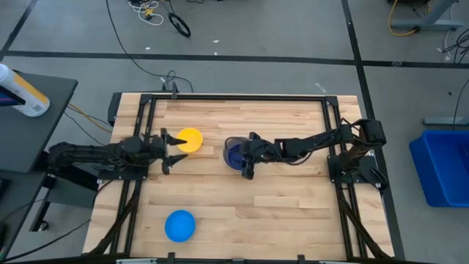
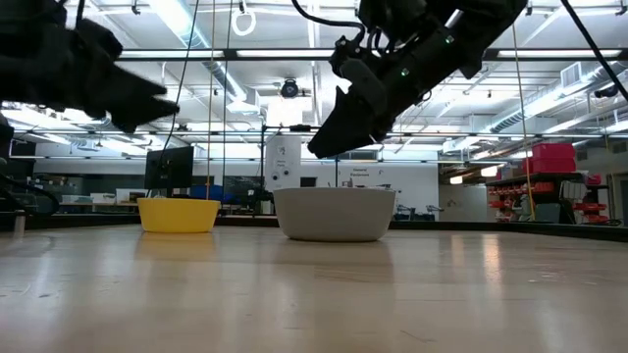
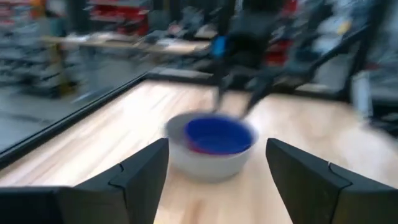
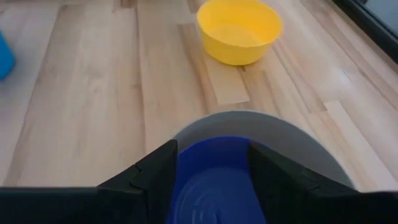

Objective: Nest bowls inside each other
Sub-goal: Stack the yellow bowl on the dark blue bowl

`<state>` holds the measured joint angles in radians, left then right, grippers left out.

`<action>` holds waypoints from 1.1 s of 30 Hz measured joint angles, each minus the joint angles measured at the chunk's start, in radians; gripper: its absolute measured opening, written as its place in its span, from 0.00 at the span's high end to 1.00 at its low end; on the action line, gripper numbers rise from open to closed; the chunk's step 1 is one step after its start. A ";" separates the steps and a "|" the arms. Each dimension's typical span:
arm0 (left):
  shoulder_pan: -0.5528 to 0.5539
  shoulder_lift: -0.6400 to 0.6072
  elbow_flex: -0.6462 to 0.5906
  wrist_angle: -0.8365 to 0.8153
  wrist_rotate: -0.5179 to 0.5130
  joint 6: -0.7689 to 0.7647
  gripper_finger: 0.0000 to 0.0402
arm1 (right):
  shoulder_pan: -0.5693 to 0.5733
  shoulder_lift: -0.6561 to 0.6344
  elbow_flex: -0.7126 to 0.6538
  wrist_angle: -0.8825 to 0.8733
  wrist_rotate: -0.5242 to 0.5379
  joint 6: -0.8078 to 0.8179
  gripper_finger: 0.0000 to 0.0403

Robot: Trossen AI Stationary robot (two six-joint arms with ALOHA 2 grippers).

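Hovering over the grey bowl [image 1: 234, 155] with the dark blue bowl [image 4: 214, 186] nested inside, the right hand [image 1: 248, 156] is released; the left hand [image 1: 165, 152], also released, moves beside the yellow bowl [image 1: 190, 140].

Two bowls nested as stack [image 1: 234, 155] mid-table. Second bowl [image 1: 190, 140] just left of stack, slightly farther back. Third bowl [image 1: 179, 225] alone near front edge, well apart. Left gripper [image 1: 165, 152] beside second bowl; right gripper [image 1: 248, 155] over stack.

table [image 1: 242, 198]: pale wooden planks, smooth, bit of sheen | yellow round plastic bowl [image 4: 239, 30]: smooth, slightly glossy | grey round plastic bowl [image 2: 335, 215]: matt-ish | dark blue round plastic bowl [image 4: 214, 180]: glossy, faint rings inside | light blue round plastic bowl [image 1: 179, 225]: smooth
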<state>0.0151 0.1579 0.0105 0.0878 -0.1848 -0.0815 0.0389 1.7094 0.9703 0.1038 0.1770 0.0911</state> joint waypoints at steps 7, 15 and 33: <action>0.005 0.099 0.000 -0.021 -0.032 0.007 0.38 | 0.076 -0.124 -0.001 -0.059 0.179 -0.065 0.45; 0.078 0.251 0.000 -0.006 0.018 -0.018 0.41 | 0.213 -0.425 -0.001 -0.285 0.394 -0.052 0.44; 0.134 0.700 0.153 -0.027 0.037 -0.069 0.36 | 0.418 -0.512 -0.010 -0.639 0.648 0.232 0.44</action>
<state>0.1489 0.8583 0.1640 0.0608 -0.1481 -0.1507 0.4566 1.1976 0.9604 -0.5354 0.8255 0.3231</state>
